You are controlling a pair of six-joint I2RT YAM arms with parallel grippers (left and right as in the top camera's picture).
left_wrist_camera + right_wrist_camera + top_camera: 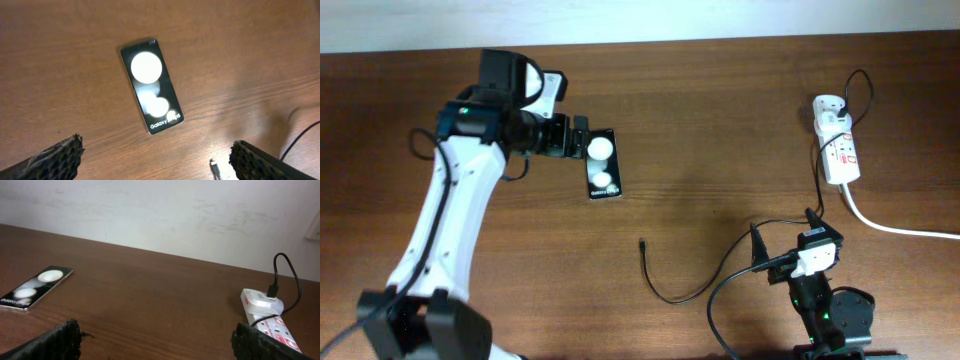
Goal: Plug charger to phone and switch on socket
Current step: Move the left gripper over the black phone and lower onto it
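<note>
The phone (603, 165) lies flat on the wooden table, a black glossy slab with two white reflections; it also shows in the left wrist view (151, 86) and the right wrist view (35, 287). My left gripper (582, 140) hovers over the phone's left side, open and empty (157, 160). The charger cable (670, 297) curls across the table, and its loose connector tip (642, 243) lies apart from the phone, by my left gripper's right finger (217, 170). The socket (838, 150) sits at the far right with a white adapter (260, 300) plugged in. My right gripper (785, 233) stands open and empty (157, 340), near the front.
A thick white cord (895, 225) runs from the socket off the right edge. The table's far edge (720, 40) meets a white wall (150, 210). The charger cable passes close by my right gripper's fingers (757, 245).
</note>
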